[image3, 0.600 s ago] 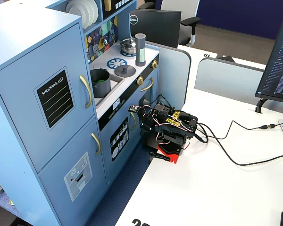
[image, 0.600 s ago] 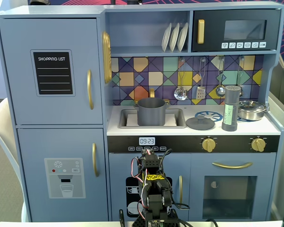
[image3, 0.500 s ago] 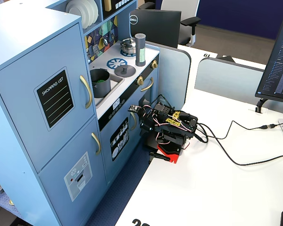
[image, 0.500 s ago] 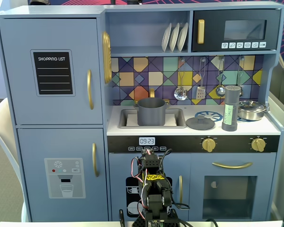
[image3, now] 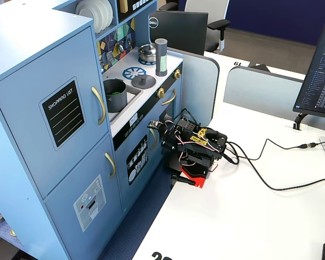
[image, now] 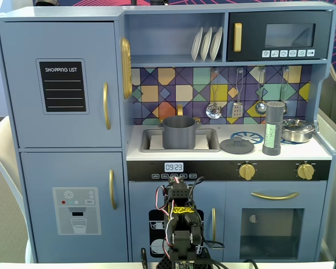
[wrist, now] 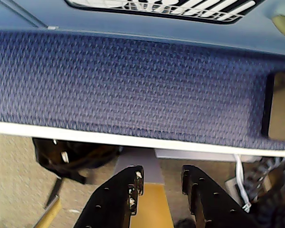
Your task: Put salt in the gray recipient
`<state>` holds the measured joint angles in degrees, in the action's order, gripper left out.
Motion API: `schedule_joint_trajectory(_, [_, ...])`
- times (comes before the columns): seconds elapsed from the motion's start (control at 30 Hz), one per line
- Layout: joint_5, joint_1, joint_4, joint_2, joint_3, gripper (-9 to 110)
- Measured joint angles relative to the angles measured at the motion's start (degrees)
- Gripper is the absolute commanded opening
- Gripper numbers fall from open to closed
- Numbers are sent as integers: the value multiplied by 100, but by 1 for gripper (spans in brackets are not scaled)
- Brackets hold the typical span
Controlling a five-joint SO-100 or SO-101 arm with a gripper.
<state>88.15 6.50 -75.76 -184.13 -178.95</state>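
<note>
A: Anything different from half a second back?

B: Hardly. In both fixed views the arm has stayed folded low on the white table [image3: 249,216]; only the wrist seems to have shifted a touch. Nothing on the toy kitchen has moved.

A: Where is the salt?

B: The tall slim dark gray shaker with the pale green label band [image: 273,129] stands upright on the counter at the right in a fixed view, just beside the flat round gray lid with a knob [image: 237,145] and the shiny silver steel pan [image: 298,130]. In another fixed view it shows at the far end of the counter [image3: 161,50].

A: And the pot?

B: The matte gray straight-sided pot with small gray handles [image: 178,131] sits in the sink, well apart from the shaker. The lid and a blue burner ring [image: 248,137] lie between them.

A: The gripper?

B: The black two-finger gripper [wrist: 160,180] points down toward the blue carpet [wrist: 133,90] past the table edge, its jaws parted with a narrow gap and nothing held. The arm [image3: 192,146] is tucked close to the blue kitchen front, with cables trailing off behind it.
</note>
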Motion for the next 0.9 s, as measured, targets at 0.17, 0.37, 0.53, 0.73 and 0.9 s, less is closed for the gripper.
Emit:
schedule_joint_trajectory(0.17, [246, 1107, 211, 316, 439, 0])
schedule_joint_trajectory(0.37, [246, 2944, 1406, 1274, 1723, 0])
schedule_joint_trajectory(0.53, [413, 4228, 2865, 2250, 2786, 8])
schedule_joint_trajectory(0.73, [369, 5001, 4685, 2979, 3630, 38])
schedule_joint_trajectory(0.9, [167, 4992, 6056, 3639, 4140, 45])
